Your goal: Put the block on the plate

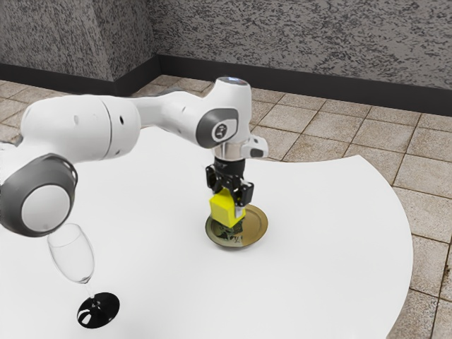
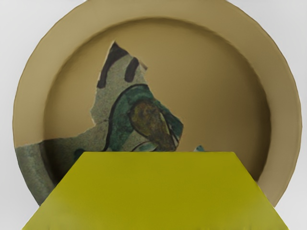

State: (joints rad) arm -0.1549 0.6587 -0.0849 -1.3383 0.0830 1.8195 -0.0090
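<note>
Table (image 1: 325, 219), white, curved edge. Wineglass (image 1: 72, 253), clear, black-footed, near, at the exterior view's left. Plate (image 1: 258, 226), tan, partly patterned, beyond and right of it. Your black gripper (image 1: 231, 206), clamped on yellow block (image 1: 223, 211), above the plate.

My pincer (image 1: 229, 200) is black, and my arm (image 1: 81, 127) is white with dark grey bits. The block (image 1: 225, 209) I see is bright yellow all over. The plate (image 2: 284, 100) is goldy brown. It has a jaggedy grey-green patch (image 2: 103, 108) with black stripes, blue-green curvy shapes and a brown blob. My table (image 1: 325, 247) is plain white. The glass (image 1: 72, 254) is see-through, but its foot (image 1: 107, 308) is black with white shiny spots. I see tan floor squares (image 1: 342, 131) with dark lines, a speckly grey wall (image 1: 304, 42) and a nearly black strip (image 1: 282, 82).
</note>
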